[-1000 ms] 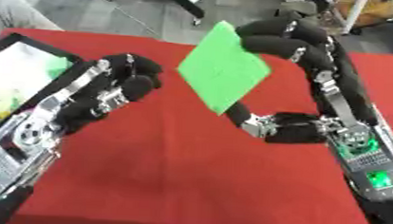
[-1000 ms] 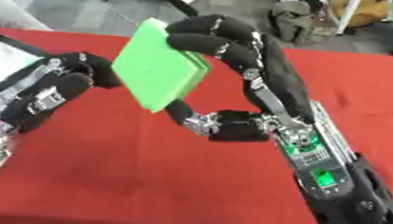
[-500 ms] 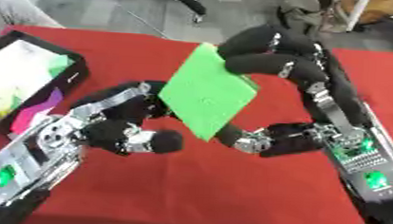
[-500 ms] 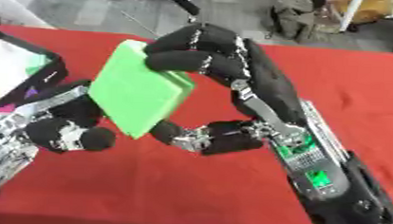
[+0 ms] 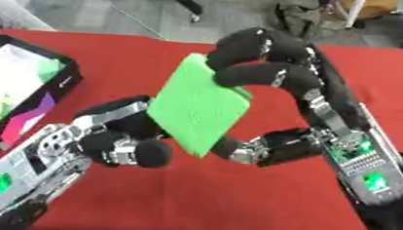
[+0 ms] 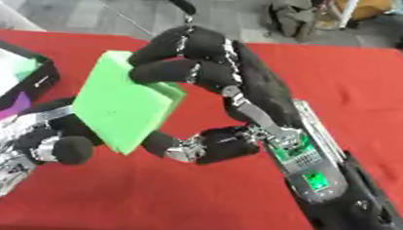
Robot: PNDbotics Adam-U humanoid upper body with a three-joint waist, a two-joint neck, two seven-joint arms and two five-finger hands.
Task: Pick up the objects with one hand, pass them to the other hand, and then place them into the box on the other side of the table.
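A flat green square block is held up above the red table, pinched by my right hand: fingers curl over its top edge and the thumb presses from below. My left hand comes in from the lower left, its fingers curled beside and behind the block's lower left edge; whether it touches the block I cannot tell. The black box sits at the table's left edge with white, green and purple things inside.
Beyond the table's far edge lies grey floor with a dark bag and chair legs. A person's sleeve shows at the upper left corner.
My right hand has carried the green block left and lower toward the left hand. My left hand has closed in under the block's left edge.
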